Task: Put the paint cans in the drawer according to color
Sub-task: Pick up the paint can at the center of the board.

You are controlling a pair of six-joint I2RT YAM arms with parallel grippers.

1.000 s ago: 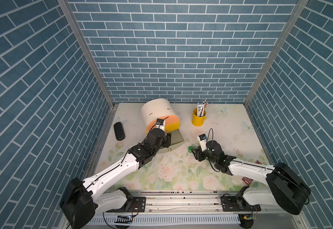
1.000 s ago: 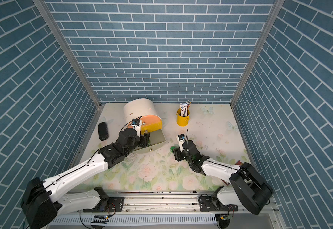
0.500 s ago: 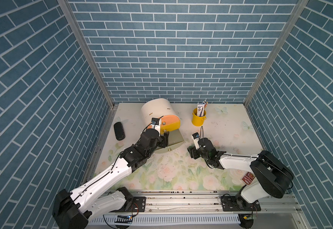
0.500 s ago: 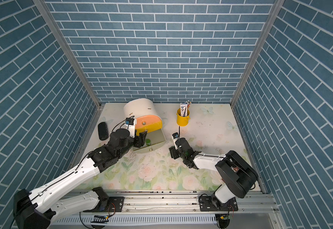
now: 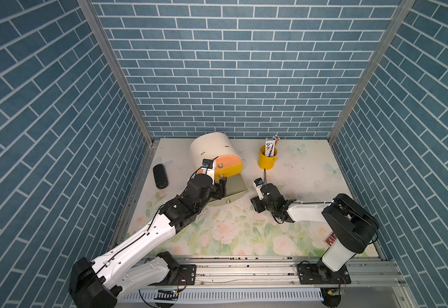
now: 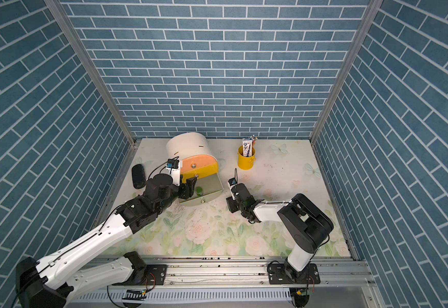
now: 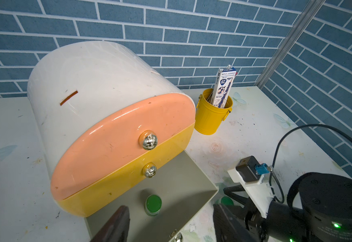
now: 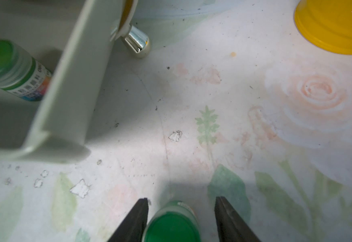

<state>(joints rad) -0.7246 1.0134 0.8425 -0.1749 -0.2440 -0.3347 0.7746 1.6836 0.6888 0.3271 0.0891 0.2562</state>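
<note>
Tabletop (image 5: 311, 170), left end effector (image 6: 191, 188) apart over drawer (image 6: 213, 186), right end effector (image 8: 181, 198) apart astride can (image 8: 172, 227)

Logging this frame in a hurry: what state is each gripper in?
Left gripper: open, empty, at the open drawer.
Right gripper: open around a green-lidded can, not clamped.

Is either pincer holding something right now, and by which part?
Not clearly: the right pincer straddles a green-lidded paint jar, a gap showing beside it. The left pincer is empty.
</note>
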